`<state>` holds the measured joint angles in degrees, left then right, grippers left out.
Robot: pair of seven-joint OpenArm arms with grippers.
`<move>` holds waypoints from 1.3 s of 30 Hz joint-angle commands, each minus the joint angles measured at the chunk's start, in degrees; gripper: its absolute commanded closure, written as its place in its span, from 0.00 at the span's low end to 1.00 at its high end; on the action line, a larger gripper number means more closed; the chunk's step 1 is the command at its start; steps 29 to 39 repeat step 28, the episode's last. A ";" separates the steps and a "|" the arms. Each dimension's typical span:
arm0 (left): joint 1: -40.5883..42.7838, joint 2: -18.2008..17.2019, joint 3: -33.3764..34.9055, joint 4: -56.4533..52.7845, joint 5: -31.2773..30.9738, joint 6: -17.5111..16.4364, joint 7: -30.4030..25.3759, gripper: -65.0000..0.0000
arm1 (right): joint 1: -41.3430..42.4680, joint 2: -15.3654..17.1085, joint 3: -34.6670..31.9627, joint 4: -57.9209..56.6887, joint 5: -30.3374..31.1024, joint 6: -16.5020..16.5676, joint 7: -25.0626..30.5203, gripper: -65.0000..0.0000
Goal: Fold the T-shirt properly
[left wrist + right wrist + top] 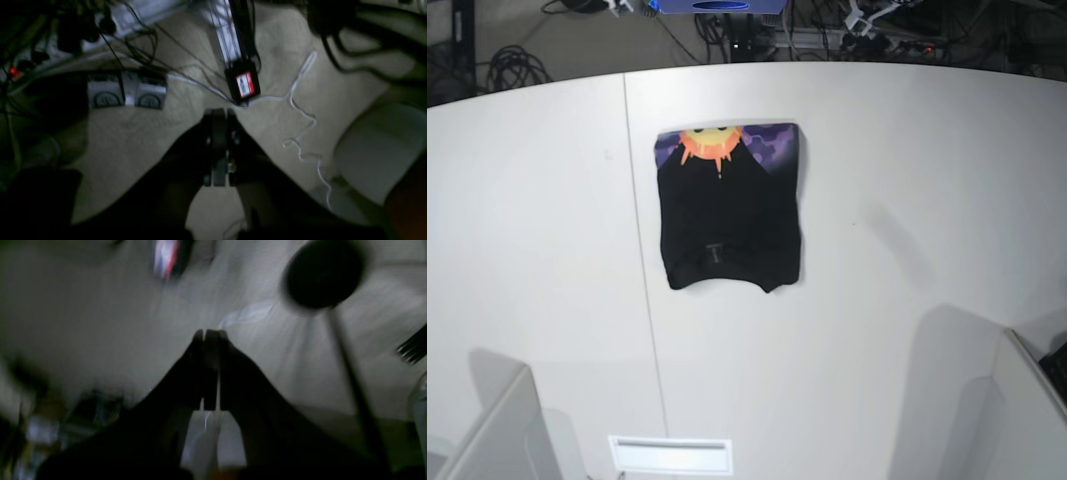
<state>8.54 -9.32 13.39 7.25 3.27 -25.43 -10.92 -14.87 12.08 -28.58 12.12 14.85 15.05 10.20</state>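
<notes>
Black T-shirt (pixel 730 215) lies folded into compact rectangle mid surface (pixel 907 180), sun print showing at far edge. Left hand (pixel 219 115) clenched, grasping nothing; right hand (pixel 209 335) likewise, both raised off surface. Fold looks finished; judge best move: keep clear, avoid disturbing edges.

The white table (pixel 907 200) is occupied only by the folded T-shirt (pixel 730 215) near its middle; open surface is left on every side. Cables (pixel 300 110), seemingly on the floor, are blurred.
</notes>
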 commanded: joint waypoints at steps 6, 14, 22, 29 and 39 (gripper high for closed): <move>-0.75 1.10 0.11 0.01 0.03 4.82 -0.38 1.00 | 3.75 -2.63 -0.13 -6.10 -0.13 0.64 6.73 1.00; -1.02 0.75 0.72 0.10 0.47 5.34 -0.38 1.00 | 4.81 -5.26 -0.04 -6.10 -0.04 0.56 6.81 1.00; -1.02 0.57 0.72 0.18 0.47 5.34 -0.38 1.00 | 4.90 -5.61 -0.04 -6.10 -0.04 0.47 6.81 1.00; -1.02 0.57 0.72 0.27 0.47 5.34 -0.38 1.00 | 4.54 -5.79 -0.04 -6.10 -0.04 0.47 6.81 1.00; -1.02 0.57 0.72 0.27 0.47 5.34 -0.38 1.00 | 4.54 -5.79 -0.04 -6.10 -0.04 0.47 6.81 1.00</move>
